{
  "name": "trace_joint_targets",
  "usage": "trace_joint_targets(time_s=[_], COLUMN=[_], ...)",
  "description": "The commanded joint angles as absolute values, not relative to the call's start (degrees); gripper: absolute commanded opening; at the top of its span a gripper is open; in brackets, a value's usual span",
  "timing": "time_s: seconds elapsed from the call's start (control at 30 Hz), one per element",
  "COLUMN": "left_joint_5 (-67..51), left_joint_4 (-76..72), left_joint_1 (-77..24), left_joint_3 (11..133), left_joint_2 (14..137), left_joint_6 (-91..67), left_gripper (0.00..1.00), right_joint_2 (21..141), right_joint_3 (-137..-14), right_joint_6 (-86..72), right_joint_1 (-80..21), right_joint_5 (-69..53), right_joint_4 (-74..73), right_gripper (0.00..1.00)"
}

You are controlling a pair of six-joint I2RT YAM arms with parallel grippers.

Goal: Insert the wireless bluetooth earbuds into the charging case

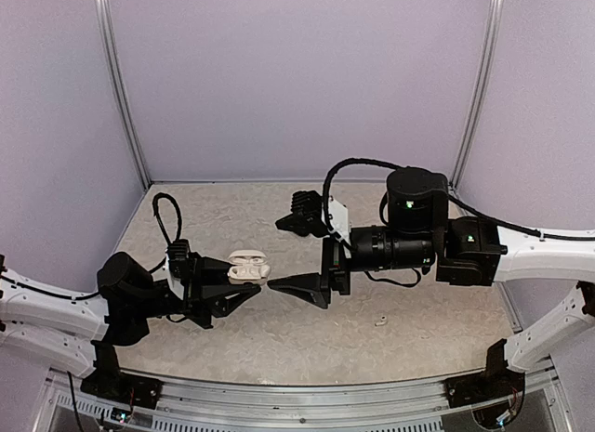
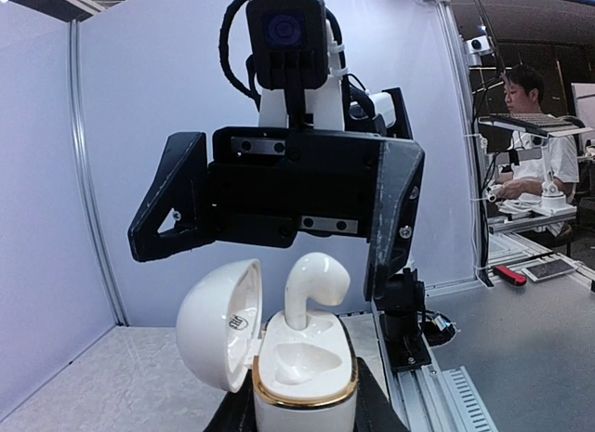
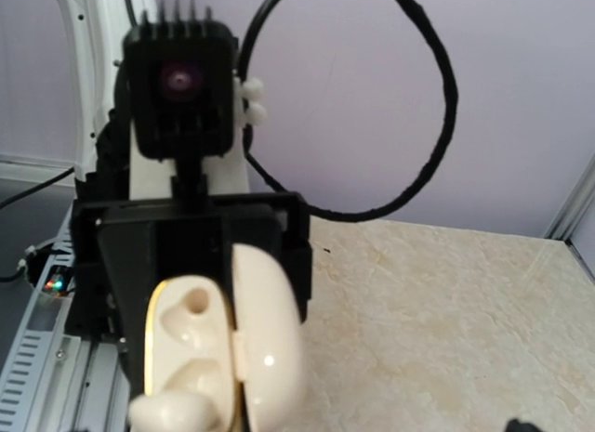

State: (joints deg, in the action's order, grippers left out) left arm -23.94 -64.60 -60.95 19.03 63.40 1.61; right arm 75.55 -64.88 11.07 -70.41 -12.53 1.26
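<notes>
Both the left arm point(image 1: 51, 311) and the right arm point(image 1: 548, 251) have white link shells and black joint housings point(image 1: 125, 281). The right arm carries a black cylindrical motor point(image 1: 416, 195) and two green lights point(image 1: 406, 206). Black braided cables point(image 1: 358, 163) run from each wrist. The left gripper point(image 1: 244, 276) and right gripper point(image 1: 274, 255) are matt black. The fingers point(image 2: 172, 204) are wedge-shaped with triangular cut-outs. Silver rails point(image 2: 325, 225) with small screws point(image 2: 244, 146) cross the right gripper's body. Each wrist camera point(image 2: 285, 31) has a black, finned, square casing on a white bracket point(image 2: 316, 107).
</notes>
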Motion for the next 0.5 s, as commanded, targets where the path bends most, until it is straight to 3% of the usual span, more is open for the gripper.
trace_joint_targets(time_s=[0.0, 0.47], left_joint_5=[-24.8, -24.71], left_joint_4=[-64.87, -64.1], left_joint_1=[-61.56, -62.2], left_joint_3=[20.72, 21.34], left_joint_2=[63.88, 64.56], left_joint_6=[2.39, 3.3], left_gripper=[0.07, 0.07], right_joint_2=[76.12, 77.03], right_joint_3=[-65.99, -66.22], right_joint_6=[10.69, 10.63], right_joint_1=[-70.14, -70.03], right_joint_5=[-10.95, -9.66], right_joint_4=[2.87, 2.82], right_gripper=[0.96, 0.96])
